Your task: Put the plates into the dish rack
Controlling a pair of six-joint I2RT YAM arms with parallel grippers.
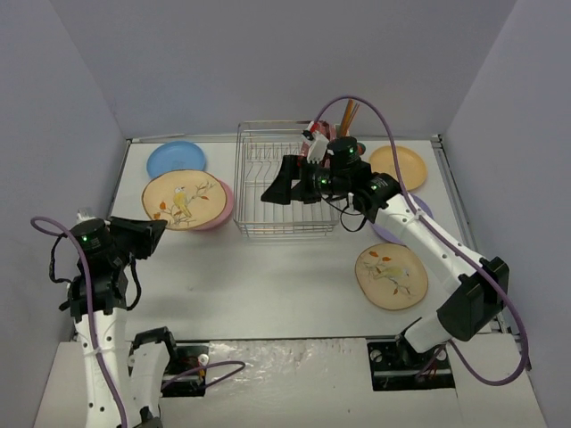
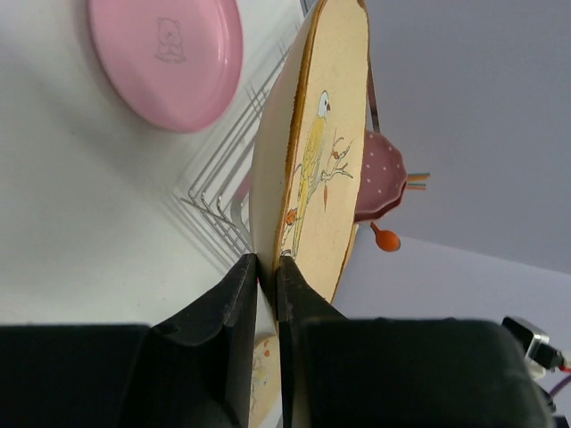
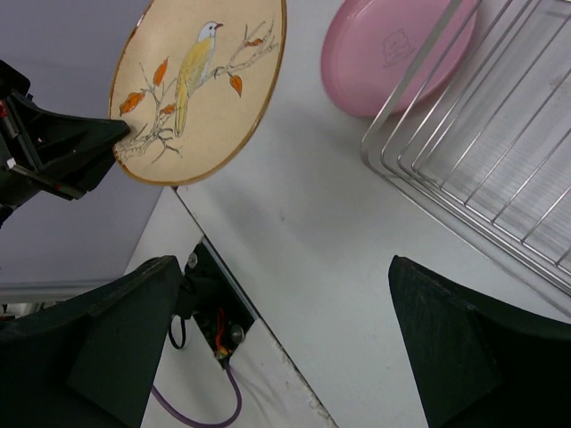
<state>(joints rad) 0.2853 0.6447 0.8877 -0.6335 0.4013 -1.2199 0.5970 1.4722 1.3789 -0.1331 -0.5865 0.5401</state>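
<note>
Left gripper (image 2: 268, 272) is clamped on the rim of the beige bird plate (image 1: 183, 199). I've got the plate lifted and tilted, just left of the dish rack (image 1: 285, 223) and over the pink plate (image 1: 226, 212). Right gripper (image 1: 275, 183) has its jaws wide apart, holding nothing, and hovers above the rack's front-left part. On the table, blue plate (image 1: 176, 158) sits back left, second beige plate (image 1: 391, 276) front right, and orange-yellow plate (image 1: 399, 166) back right.
</note>
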